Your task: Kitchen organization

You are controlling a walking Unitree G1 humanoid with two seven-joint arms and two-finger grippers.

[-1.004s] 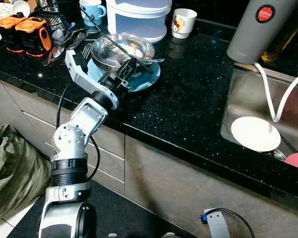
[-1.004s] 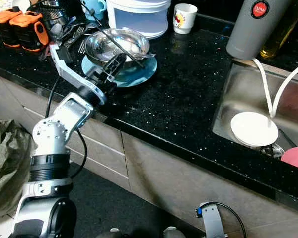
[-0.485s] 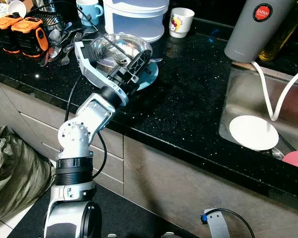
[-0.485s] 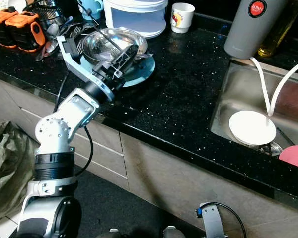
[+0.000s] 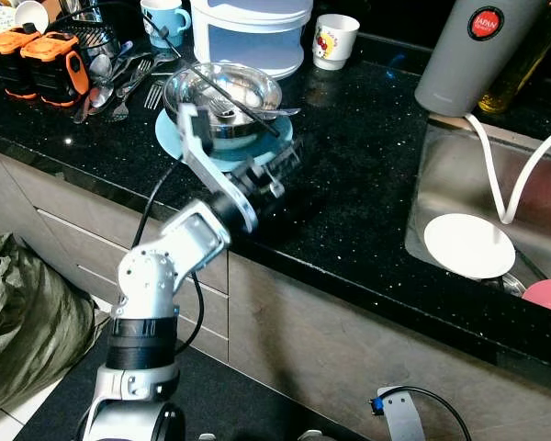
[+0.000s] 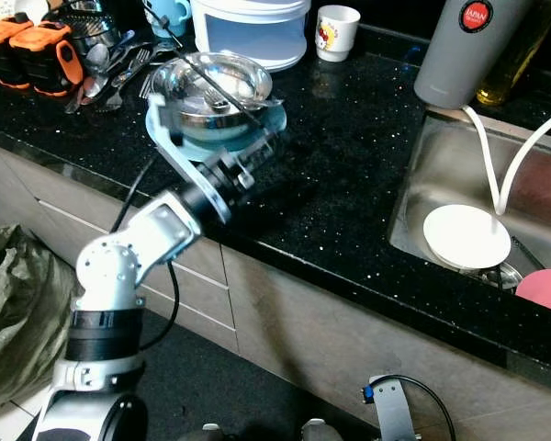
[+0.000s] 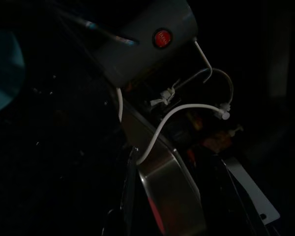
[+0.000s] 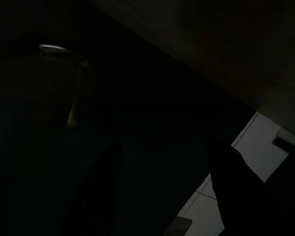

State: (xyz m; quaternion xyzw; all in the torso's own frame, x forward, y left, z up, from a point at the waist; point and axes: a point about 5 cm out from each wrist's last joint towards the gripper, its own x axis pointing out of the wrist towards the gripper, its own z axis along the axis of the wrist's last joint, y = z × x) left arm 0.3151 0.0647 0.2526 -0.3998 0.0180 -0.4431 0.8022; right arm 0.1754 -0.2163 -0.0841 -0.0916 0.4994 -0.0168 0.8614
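Note:
A steel bowl holding a fork, a spoon and a dark stick rests on a blue plate on the black counter. My left gripper hovers low over the counter just right of the plate's front edge, aimed at the sink. In the left wrist view its black fingers stand apart with nothing between them, facing the grey canister and the sink's rim. My right arm hangs idle by the cabinet front; the right wrist view is nearly black.
A white plate and a pink dish lie in the sink under white tubes. At the back stand a grey canister, white cup, lidded container and blue mug. Loose cutlery and orange-black tools sit far left.
My left gripper has come away from the bowl's rim and swung right over the counter. The bowl still sits flat on the blue plate.

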